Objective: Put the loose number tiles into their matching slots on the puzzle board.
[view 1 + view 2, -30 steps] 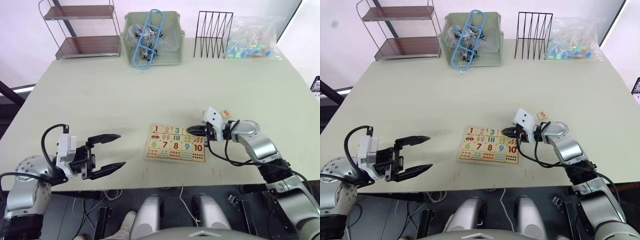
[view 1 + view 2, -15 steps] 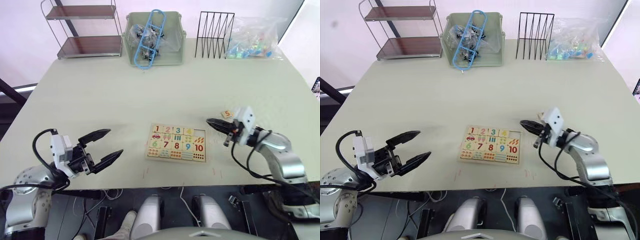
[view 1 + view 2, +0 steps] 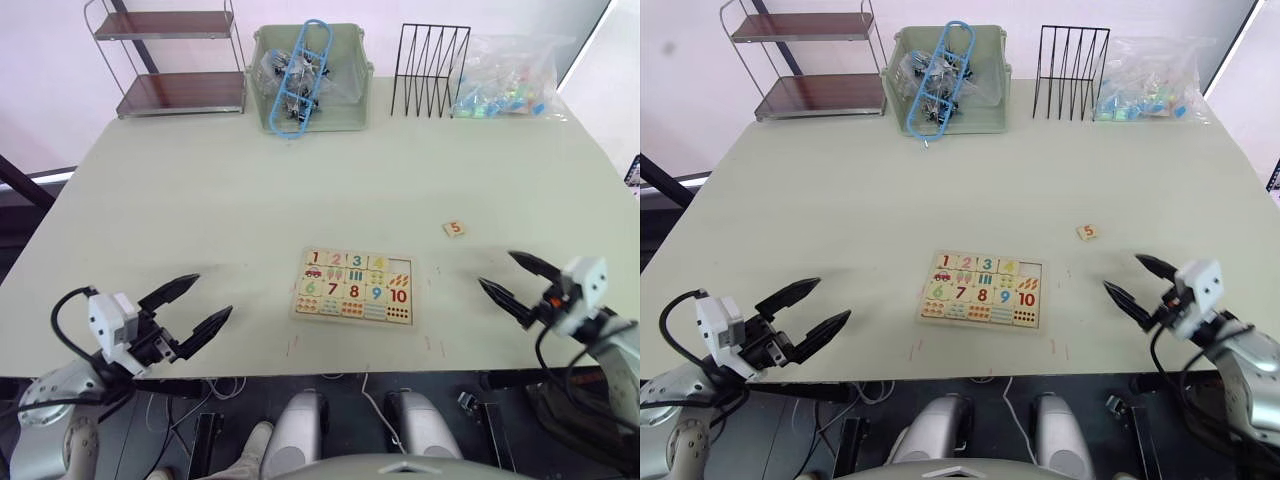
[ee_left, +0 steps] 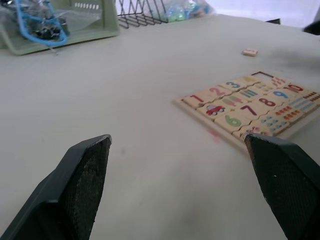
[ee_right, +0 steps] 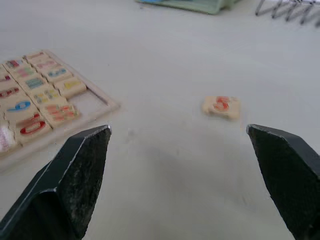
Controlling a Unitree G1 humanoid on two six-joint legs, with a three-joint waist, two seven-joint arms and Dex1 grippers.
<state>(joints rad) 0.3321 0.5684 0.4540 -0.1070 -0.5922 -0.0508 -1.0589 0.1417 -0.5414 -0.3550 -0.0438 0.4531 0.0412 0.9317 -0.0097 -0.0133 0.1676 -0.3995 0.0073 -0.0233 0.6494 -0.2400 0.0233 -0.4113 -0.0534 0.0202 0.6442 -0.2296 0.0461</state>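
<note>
Your right claw (image 3: 521, 279) hangs spread and empty, right of the puzzle board (image 3: 354, 286); the 5 tile (image 3: 454, 229) lies beyond it, near the board's empty top-right slot (image 3: 400, 266). Left claw (image 3: 192, 306) spread too.

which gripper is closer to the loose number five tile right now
Right. The right gripper hangs open past the board's right end, just nearer the robot than the 5 tile; the left gripper, also open, is far across the puzzle board.
</note>
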